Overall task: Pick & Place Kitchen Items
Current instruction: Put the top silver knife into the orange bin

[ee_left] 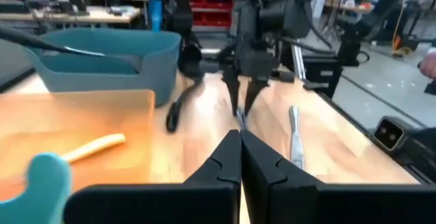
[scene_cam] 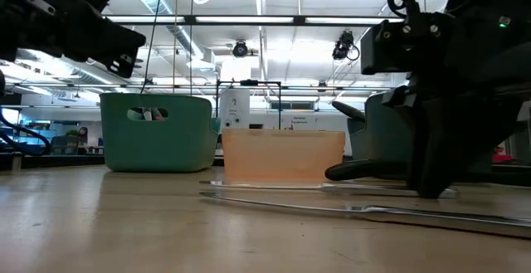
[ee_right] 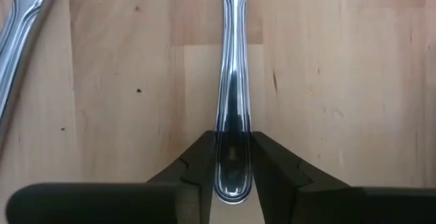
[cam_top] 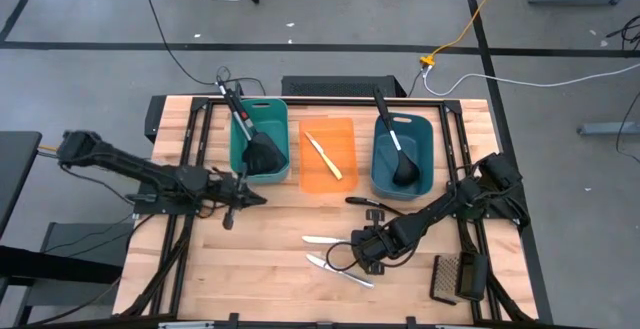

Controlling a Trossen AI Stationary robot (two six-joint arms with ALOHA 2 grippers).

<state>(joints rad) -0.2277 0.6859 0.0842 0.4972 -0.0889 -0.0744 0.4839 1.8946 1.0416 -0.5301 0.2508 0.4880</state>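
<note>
The right gripper [ee_right: 233, 176] sits low in the right wrist picture, its two dark fingers [ee_right: 197, 166] part open and set on either side of the rounded handle end of a silver table knife [ee_right: 231, 94], touching it or nearly so. That knife runs straight up the middle of the frame on bare wood. A second silver knife [ee_right: 20, 33] slants across the upper left corner.

In the overhead picture the right gripper [cam_top: 358, 246] is in the lower middle of the wooden table [cam_top: 270, 224]. One silver knife [cam_top: 322, 239] lies just to its left and the other [cam_top: 340, 270] just below it. A black ladle [cam_top: 375, 203] lies on the wood just above the right arm. A black slotted spatula [cam_top: 452, 277] lies at the lower right.

Along the top of the table stand three tubs. The teal tub [cam_top: 260, 139] on the left holds a black spatula [cam_top: 258, 144]. The orange tub [cam_top: 328, 155] in the middle holds a pale yellow knife [cam_top: 324, 156]. The blue tub [cam_top: 402, 154] on the right holds a black ladle [cam_top: 396, 154].

The left gripper [cam_top: 258, 198] is at centre left, just below the teal tub. In its wrist picture the fingers [ee_left: 221, 166] are pressed together with nothing between them.
</note>
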